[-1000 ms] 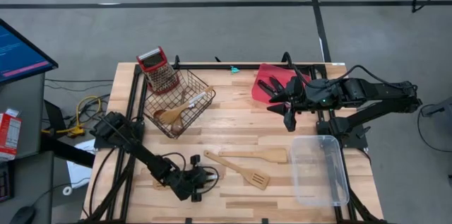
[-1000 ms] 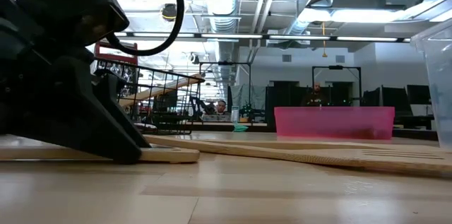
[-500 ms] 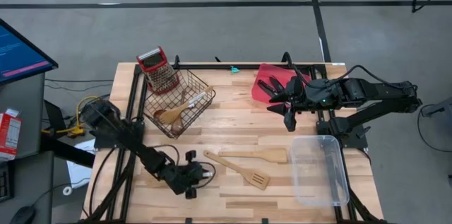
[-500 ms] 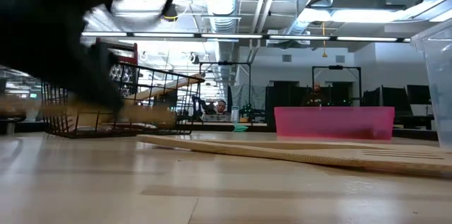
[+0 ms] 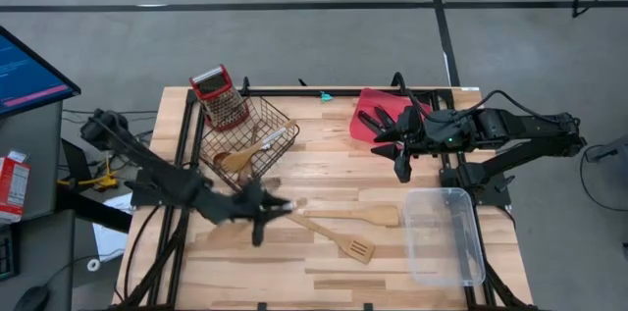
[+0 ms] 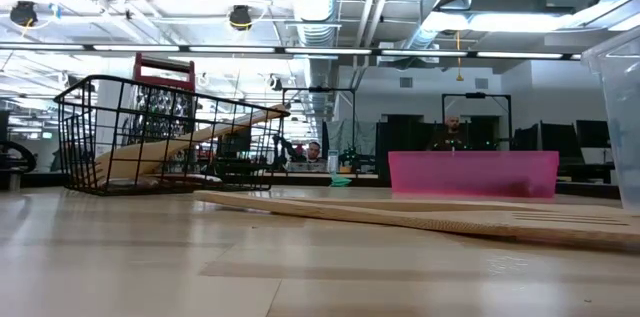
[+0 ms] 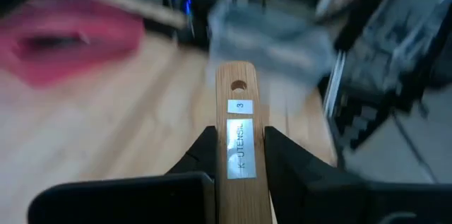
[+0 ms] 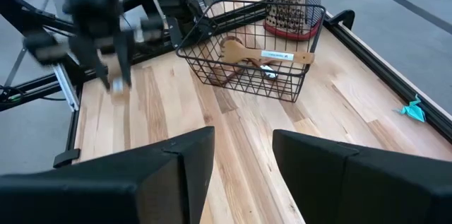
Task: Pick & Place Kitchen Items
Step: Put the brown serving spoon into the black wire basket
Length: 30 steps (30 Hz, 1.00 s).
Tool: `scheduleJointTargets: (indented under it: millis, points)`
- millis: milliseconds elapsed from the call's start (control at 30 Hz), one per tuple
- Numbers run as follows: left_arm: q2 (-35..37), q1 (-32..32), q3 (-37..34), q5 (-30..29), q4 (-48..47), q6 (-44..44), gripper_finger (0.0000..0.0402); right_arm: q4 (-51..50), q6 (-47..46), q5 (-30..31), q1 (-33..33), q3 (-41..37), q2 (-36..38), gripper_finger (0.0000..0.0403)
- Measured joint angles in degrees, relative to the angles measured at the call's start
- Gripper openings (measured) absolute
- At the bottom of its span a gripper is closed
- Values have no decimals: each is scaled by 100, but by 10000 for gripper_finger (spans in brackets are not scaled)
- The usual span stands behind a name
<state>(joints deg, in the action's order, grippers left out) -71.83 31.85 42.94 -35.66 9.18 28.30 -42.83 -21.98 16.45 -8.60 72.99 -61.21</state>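
Observation:
My left gripper [image 5: 263, 208] hangs over the table's middle left, shut on a pale wooden utensil [image 7: 240, 153] with a white label and a hole in its handle. Two more wooden spatulas lie flat on the table: a plain one [image 5: 355, 216] and a slotted one [image 5: 345, 242]. My right gripper [image 5: 385, 139] waits open and empty by the red tray [image 5: 373, 105] at the far right; its fingers show apart in the right wrist view [image 8: 244, 139]. My left gripper pinches the wooden utensil's handle [image 7: 240, 171] between its two fingers [image 7: 205, 146], a little short of the holed free end [image 7: 239, 85]. The fingers lie along the handle, and its end sticks out past them. The utensil is lifted clear of the table.
A black wire basket [image 5: 250, 139] with wooden spoons in it and a red-topped grater [image 5: 221, 95] at its far side stands at the far left. A clear plastic bin [image 5: 444, 237] stands at the near right. Bare tabletop [image 5: 334, 169] lies between basket and tray.
My left gripper has risen from the table near its near left edge and swung toward the far edge, carrying the wooden utensil. The utensil lay flat on the table under the gripper and is now lifted clear. The right arm has kept still.

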Motion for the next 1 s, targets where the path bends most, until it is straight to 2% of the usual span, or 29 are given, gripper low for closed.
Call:
scheduleJointTargets:
  millis: [167, 300, 467, 567, 767, 1000]
  points:
    - [1092, -308, 2, -245, 69, -281, 50, 0, -3, -3, 2, 0, 0, 161]
    - [1860, -505, 9, -285, 605, -268, 50, 0, -4, -3, 2, 0, 0, 161]
    - [2512, -564, 13, 107, 1412, -261, 50, 0, -4, -5, 0, 0, 0, 161]
    - [2702, -533, 13, 353, 1939, -220, 50, 0, -11, -5, 0, 0, 0, 161]
    - [2750, -520, 13, 1327, 3335, -198, 50, 0, -13, -5, 1, 0, 0, 161]
    - [2732, -520, 15, 1819, 3974, -186, 50, -1, -13, -5, 0, 0, 0, 161]
